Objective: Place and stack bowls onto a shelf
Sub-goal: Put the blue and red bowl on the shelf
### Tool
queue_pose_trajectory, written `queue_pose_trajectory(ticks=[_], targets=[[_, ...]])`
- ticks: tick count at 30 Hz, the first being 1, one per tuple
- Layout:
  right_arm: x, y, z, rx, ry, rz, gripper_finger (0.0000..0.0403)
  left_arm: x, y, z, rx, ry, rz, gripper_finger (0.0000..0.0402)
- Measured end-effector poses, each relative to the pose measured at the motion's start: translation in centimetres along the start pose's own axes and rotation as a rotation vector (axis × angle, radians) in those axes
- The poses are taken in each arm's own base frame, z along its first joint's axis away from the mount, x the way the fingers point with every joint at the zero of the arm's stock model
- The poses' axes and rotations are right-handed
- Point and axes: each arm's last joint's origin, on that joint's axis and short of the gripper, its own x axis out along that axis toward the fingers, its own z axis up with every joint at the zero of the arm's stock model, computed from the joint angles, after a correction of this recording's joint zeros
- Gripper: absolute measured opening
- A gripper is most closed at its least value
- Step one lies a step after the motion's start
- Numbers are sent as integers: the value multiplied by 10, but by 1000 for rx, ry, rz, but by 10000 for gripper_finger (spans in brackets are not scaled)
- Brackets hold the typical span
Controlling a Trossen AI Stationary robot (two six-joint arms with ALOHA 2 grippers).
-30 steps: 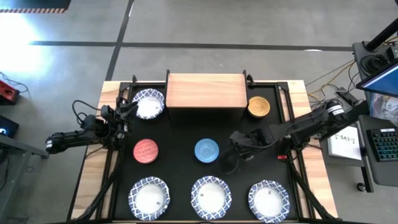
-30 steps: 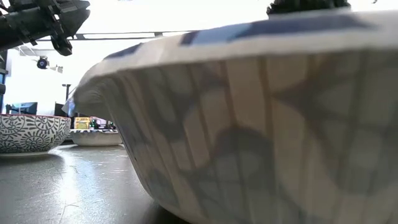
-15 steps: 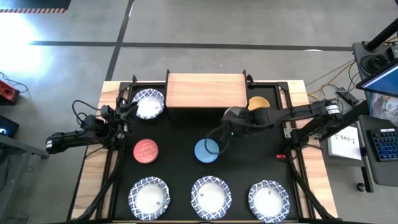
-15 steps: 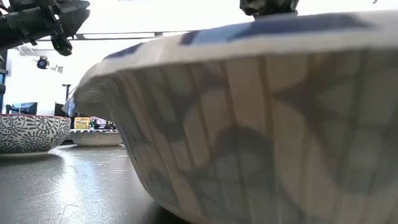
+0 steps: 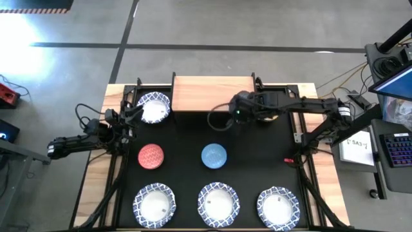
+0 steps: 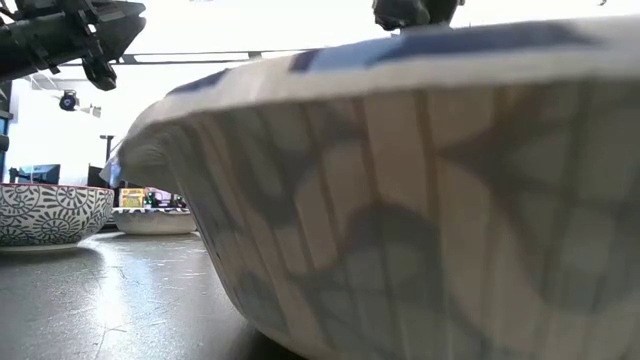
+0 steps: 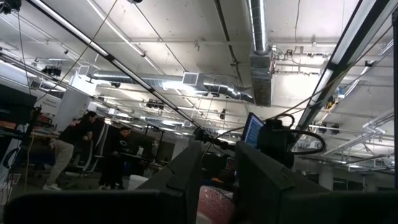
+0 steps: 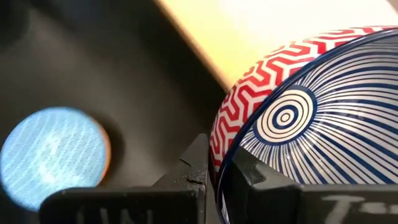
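My right gripper point(image 5: 226, 118) is over the mat, just in front of the light-wood shelf point(image 5: 212, 91), shut on a small bowl point(image 8: 298, 118) that is red zigzag outside and blue-lined inside. My left gripper point(image 5: 134, 113) waits open at the table's left, beside a white blue-rimmed bowl point(image 5: 153, 107). A red bowl point(image 5: 151, 156) and a blue bowl point(image 5: 214, 156) sit mid-mat. Three white blue-rimmed bowls point(image 5: 219, 203) stand in a row along the near edge. The low view shows a grey-patterned bowl point(image 6: 50, 212). My right arm hides the yellow-tan bowl. My right gripper pinches the small bowl by its rim point(image 8: 219, 149), with one finger point(image 8: 194, 167) on the red zigzag outer wall and the other point(image 8: 252, 177) inside. The bowl is lifted clear of the mat and stands tilted on edge.
A black mat point(image 5: 180, 138) covers the wooden table. A white blue-rimmed bowl point(image 6: 420, 180) fills most of the low view. A keyboard and papers point(image 5: 386, 145) lie off the table's right side. People stand in the room beyond point(image 7: 74, 149).
My right gripper has carried the small bowl from the mat to the right of the blue bowl toward the far edge and somewhat left, up to the shelf's front edge. It has stayed shut on the bowl.
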Motion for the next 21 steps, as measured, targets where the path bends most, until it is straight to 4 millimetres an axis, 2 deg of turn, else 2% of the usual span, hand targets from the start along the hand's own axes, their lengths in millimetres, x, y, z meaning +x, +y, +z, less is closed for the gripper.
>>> queue_pose_trajectory(ticks=[10, 16, 21], targets=[[25, -29, 16, 5, 43, -66, 13, 0, 0, 0, 0, 4, 0, 82], [41, -32, 30, -16, 72, -70, 13, 0, 0, -1, 1, 4, 0, 82], [44, -31, 44, -34, 125, -78, 13, 0, 0, 0, 1, 4, 0, 82]])
